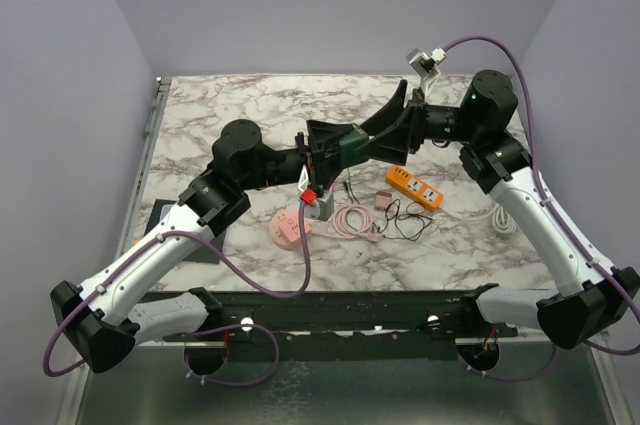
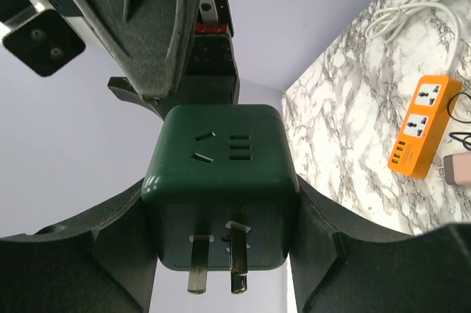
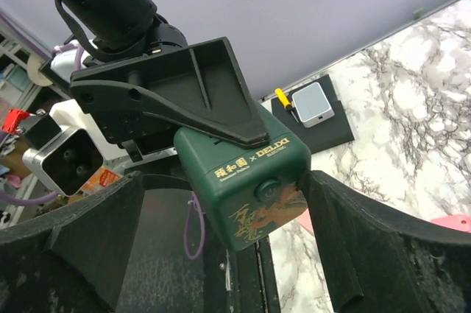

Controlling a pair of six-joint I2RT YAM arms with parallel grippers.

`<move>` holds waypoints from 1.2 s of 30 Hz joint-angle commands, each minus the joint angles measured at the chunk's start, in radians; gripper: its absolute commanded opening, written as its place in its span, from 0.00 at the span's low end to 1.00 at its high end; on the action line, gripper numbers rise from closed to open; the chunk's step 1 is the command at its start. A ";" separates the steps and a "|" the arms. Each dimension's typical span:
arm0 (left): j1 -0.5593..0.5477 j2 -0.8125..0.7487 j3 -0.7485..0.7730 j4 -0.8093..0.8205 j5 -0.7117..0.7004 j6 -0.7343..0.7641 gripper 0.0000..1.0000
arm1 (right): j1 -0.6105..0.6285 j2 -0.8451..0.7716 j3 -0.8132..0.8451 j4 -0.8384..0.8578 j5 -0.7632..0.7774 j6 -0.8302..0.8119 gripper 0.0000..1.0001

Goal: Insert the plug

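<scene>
A dark green cube plug adapter (image 1: pixel 347 144) with gold lettering is held in the air above the table's middle. My left gripper (image 1: pixel 328 148) is shut on it. In the left wrist view the cube (image 2: pixel 221 158) sits clamped between both fingers (image 2: pixel 224 213), its two metal prongs (image 2: pixel 217 258) pointing toward the camera. My right gripper (image 1: pixel 385 135) is open around the same cube (image 3: pixel 246 184). Its right finger (image 3: pixel 346 232) touches the cube's corner and its left finger stands apart. The orange power strip (image 1: pixel 414 188) lies on the table to the right, also in the left wrist view (image 2: pixel 423 125).
The strip's white cable (image 1: pixel 500 217) coils at the right. A pink disc (image 1: pixel 290 230), a coiled pink cable (image 1: pixel 352 220), a small pink adapter (image 1: pixel 383 202) and a black cable (image 1: pixel 405 222) lie below the grippers. A black mat with a grey box (image 3: pixel 313 103) is at the left edge.
</scene>
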 commanded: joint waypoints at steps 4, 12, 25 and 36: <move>-0.017 -0.009 0.041 0.063 0.093 0.016 0.00 | 0.005 0.044 -0.010 0.155 -0.132 0.094 0.92; -0.026 -0.002 0.046 0.084 0.081 0.051 0.00 | -0.003 0.055 -0.045 0.271 -0.152 0.191 0.81; -0.027 0.035 -0.001 0.189 -0.013 0.079 0.39 | -0.003 0.040 -0.012 0.022 -0.040 0.068 0.08; -0.026 0.065 -0.001 0.157 -0.131 0.029 0.95 | -0.003 -0.010 0.073 -0.355 0.354 -0.179 0.01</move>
